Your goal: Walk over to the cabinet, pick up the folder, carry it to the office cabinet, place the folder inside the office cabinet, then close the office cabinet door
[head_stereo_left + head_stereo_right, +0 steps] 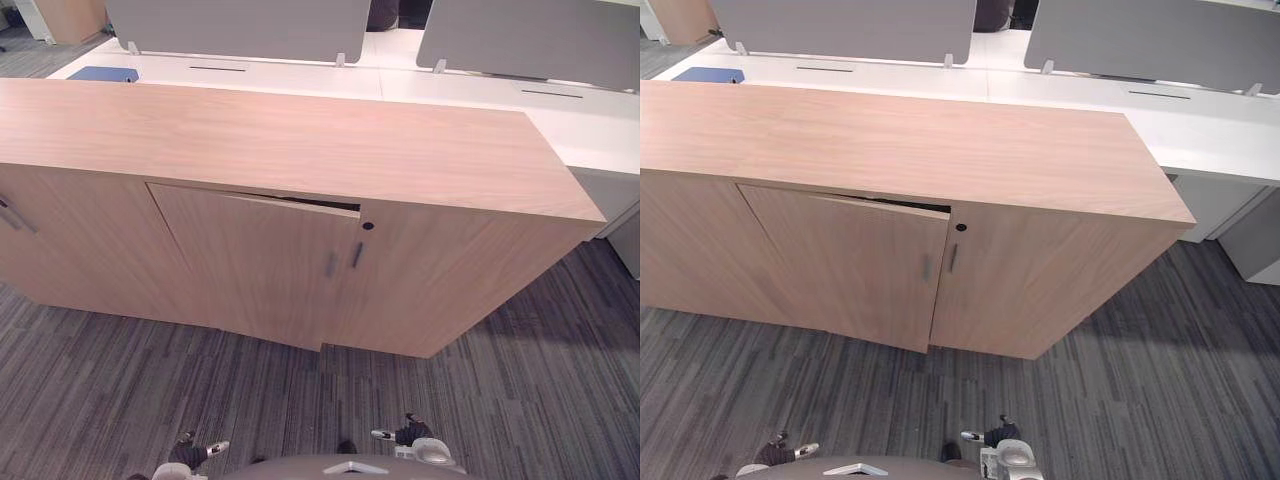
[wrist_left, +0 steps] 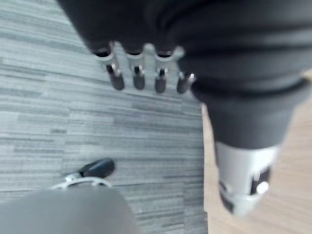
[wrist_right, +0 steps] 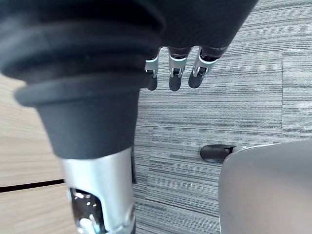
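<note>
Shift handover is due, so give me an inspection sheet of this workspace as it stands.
Surface: wooden cabinet top, nothing seen on it.
Job's things: cabinet door slightly ajar along its top edge; blue flat item, possibly the folder, on the white desk behind the cabinet.
Clutter: nothing seen.
Hands: left hand and right hand hang low over the carpet, fingers relaxed, holding nothing.
Cables: nothing seen.
Surroundings: grey striped carpet; grey desk dividers.

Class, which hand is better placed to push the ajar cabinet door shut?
Probably right. The right hand hangs open nearer the free edge of the door and its handle; the left hand, also open, hangs nearer its hinge side.
</note>
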You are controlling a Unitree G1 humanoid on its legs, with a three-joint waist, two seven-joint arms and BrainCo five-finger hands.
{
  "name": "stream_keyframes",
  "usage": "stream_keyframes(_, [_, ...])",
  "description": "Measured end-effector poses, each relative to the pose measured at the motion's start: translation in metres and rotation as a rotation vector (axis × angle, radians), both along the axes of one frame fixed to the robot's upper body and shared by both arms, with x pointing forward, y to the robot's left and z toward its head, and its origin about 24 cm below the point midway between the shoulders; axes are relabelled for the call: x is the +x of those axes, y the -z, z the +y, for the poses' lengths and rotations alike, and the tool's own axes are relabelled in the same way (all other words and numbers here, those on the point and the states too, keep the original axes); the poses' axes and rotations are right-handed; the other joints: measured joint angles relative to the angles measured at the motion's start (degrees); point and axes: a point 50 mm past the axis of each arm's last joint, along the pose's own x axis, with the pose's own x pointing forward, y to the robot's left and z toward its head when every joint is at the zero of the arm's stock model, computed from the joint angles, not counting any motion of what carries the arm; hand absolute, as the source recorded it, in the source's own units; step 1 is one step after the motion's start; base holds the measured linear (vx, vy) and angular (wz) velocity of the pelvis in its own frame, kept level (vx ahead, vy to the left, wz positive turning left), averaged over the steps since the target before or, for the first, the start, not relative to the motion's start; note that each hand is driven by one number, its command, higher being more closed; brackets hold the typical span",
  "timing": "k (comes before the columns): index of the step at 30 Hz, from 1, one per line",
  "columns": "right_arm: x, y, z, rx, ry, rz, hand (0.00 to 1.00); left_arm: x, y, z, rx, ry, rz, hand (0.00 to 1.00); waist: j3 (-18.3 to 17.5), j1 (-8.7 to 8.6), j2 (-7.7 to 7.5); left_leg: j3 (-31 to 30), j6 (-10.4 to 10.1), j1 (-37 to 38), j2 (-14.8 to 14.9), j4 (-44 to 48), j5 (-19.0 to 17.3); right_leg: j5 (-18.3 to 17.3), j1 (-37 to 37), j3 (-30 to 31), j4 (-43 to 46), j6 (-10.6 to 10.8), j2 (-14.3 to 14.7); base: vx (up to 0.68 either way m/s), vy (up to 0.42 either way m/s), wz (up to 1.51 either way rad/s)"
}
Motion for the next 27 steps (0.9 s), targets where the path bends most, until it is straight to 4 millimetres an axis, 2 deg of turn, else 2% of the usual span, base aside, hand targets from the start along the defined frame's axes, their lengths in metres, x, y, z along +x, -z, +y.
stream_keyframes(27, [-0.0019, 0.0024, -0.0004, 0.01, 0.021, 0.035, 0.0, -0.0013, 0.0019, -0.0034, -0.015, -0.002, 0.026, 0.0, 0.34, 0.47, 0.09, 0.05, 0.33, 1.15, -0.17, 0.0, -0.31, -0.29, 0.84, 0.0, 0.51, 0.25, -0.01, -0.03, -0.022, 0.0])
